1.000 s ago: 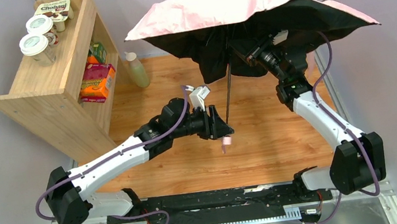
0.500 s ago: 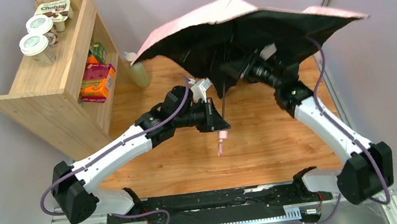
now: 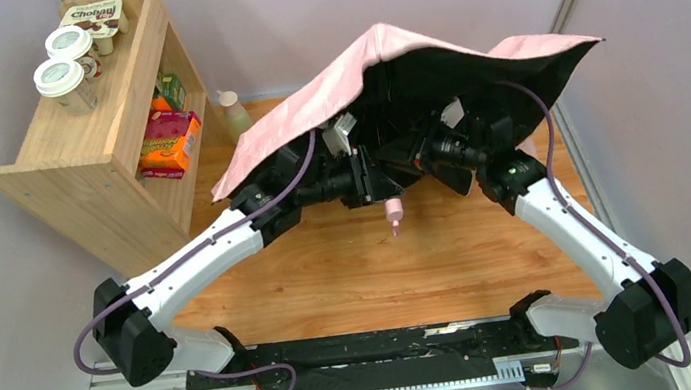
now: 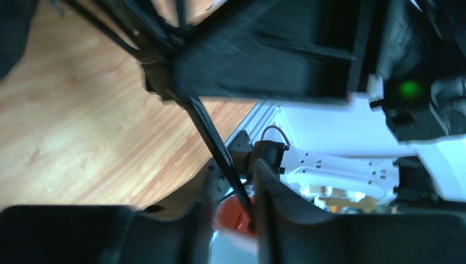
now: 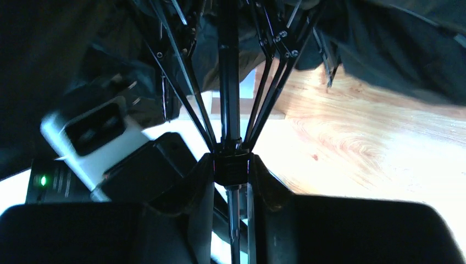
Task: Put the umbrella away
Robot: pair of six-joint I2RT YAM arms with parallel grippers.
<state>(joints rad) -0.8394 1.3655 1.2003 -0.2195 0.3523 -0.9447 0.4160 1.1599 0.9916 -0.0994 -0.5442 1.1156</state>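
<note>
Light wooden plank tabletop (image 3: pixel 352 275). Above it, a half-collapsed pale pink fabric folding umbrella (image 3: pixel 310 109) w/ black underside, tented over both claws, clear of the wood. Light wooden shelf unit (image 3: pixel 65 161) far left. Right claw (image 5: pixel 231 162) clamped on black runner hub (image 5: pixel 233 171). Left claw (image 4: pixel 233 190) narrow, astride thin black metal shaft (image 4: pixel 211 140); pinching or not, can't tell. Small pink handle (image 3: pixel 392 211) pokes out btwn arms.
</note>
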